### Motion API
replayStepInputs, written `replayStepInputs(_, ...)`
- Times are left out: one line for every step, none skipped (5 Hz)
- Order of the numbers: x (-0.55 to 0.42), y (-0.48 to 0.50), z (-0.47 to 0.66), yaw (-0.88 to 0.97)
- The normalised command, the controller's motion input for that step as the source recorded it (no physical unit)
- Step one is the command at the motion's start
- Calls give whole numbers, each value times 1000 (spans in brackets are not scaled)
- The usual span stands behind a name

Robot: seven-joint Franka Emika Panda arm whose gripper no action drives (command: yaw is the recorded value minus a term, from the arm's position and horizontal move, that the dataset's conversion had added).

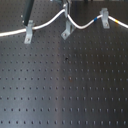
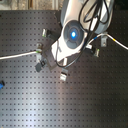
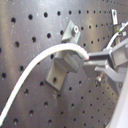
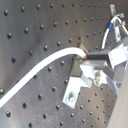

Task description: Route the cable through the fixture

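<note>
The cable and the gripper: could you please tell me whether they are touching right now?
Touching. In both wrist views the white cable runs straight into the gripper and passes between its jaws, with no gap visible; the second wrist view shows the same pinch.

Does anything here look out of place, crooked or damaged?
Nothing stands out. In the first exterior view the cable runs in soft waves past three metal clips on the black perforated board, with no visible break or kink. In the first wrist view the hand is shut on the cable.

Tool (image 3: 92, 62) low over the board, fingers (image 4: 97, 58) pinched together on cable.
</note>
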Motion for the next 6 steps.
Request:
replayStepInputs(-29,-14,320,0)
replayStepInputs(-56,-49,392,37)
replayStepInputs(-32,-17,222,111)
replayStepInputs(-166,-188,190,49)
replayStepInputs(-146,-75,120,3)
replayStepInputs(-132,-67,173,0)
